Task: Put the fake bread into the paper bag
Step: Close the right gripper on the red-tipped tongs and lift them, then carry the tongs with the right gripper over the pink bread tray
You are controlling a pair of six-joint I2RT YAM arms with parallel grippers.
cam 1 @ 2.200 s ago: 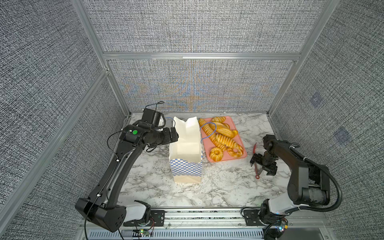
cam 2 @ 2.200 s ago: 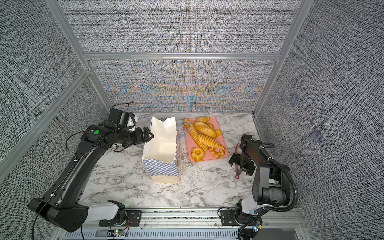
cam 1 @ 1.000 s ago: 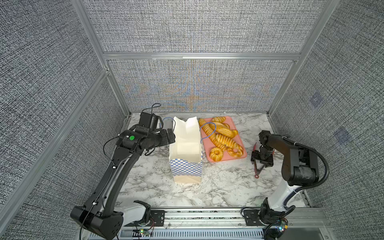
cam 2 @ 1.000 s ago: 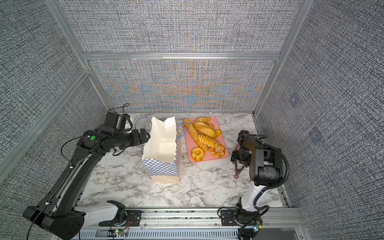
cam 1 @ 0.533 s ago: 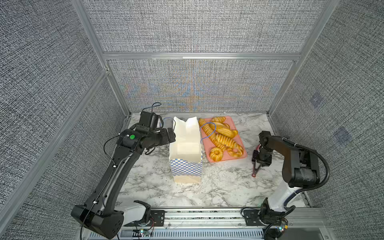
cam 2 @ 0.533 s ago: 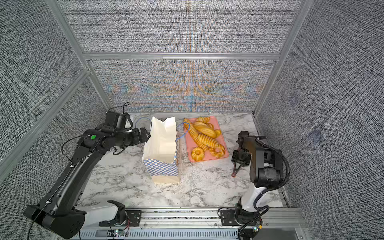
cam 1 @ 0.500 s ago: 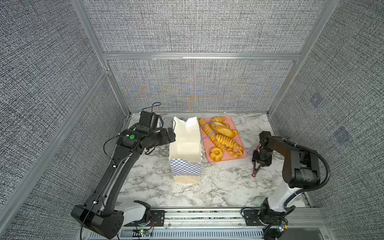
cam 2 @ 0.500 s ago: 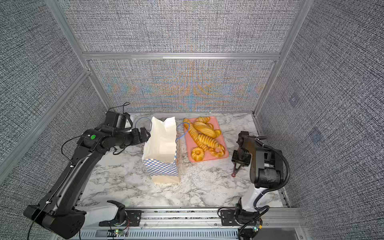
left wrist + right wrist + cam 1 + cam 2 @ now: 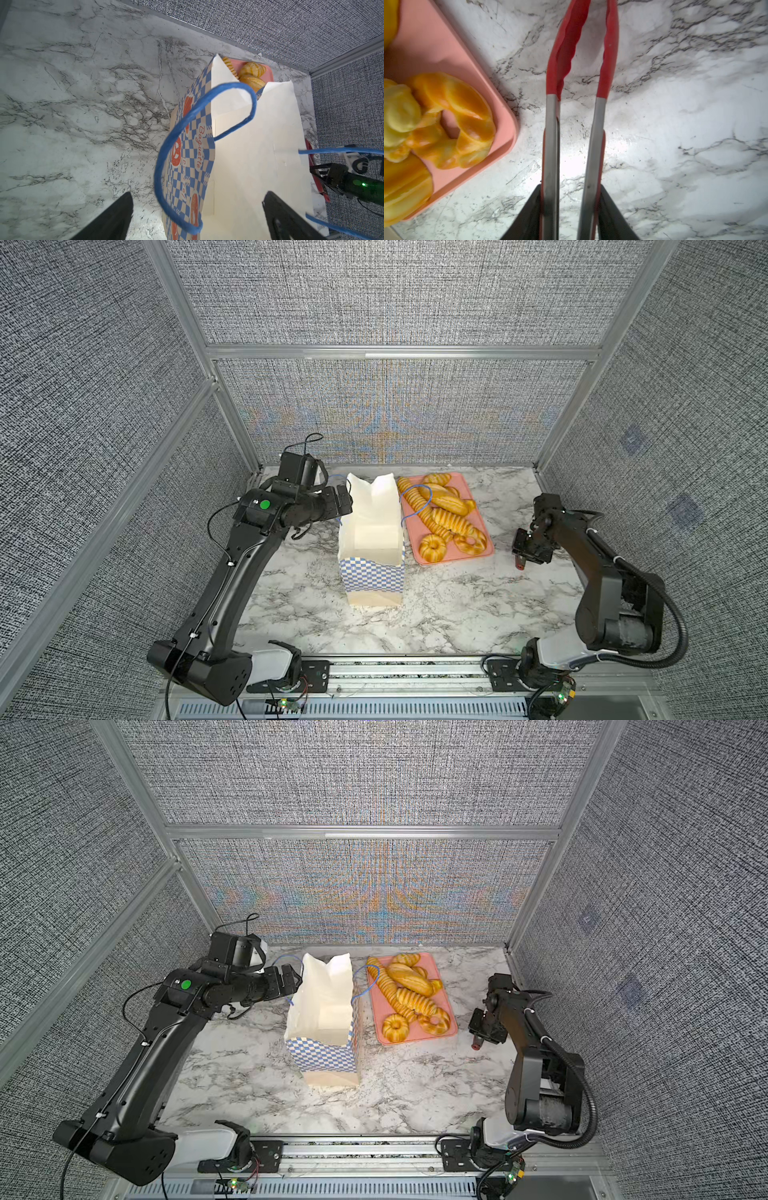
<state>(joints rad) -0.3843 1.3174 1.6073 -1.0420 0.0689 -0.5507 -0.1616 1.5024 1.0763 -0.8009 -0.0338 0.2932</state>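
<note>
**Tool pick-up, ahead of the first transfer.** The bag [image 9: 372,576] is standing upright and open on the table [image 9: 436,614], and its inside is showing empty. The bread [image 9: 446,510] is all lying on the tray [image 9: 436,45], which is sitting just beside the bag on the side facing the right arm; nothing is bagged yet.

The right gripper [image 9: 571,193] is working beyond the tray from the bag. Over the last second its jaws have been narrowing, and they are now pressing on the outer faces of the two steel arms of the tongs [image 9: 550,128]. The tongs are therefore being held, with their red tips standing apart; whether they are already leaving the table cannot be told.

The left gripper [image 9: 196,199] is hovering at the bag's upper edge on the side away from the tray. Its jaws have been staying spread wide and are holding nothing, with one blue handle [image 9: 166,145] hanging just in front of them.

Judged from this, the tool is now secured; the next move is calling for a lift and a swing toward the tray. The left gripper is probably readying to steady the bag, which, being tall and light, may tip if bumped.
</note>
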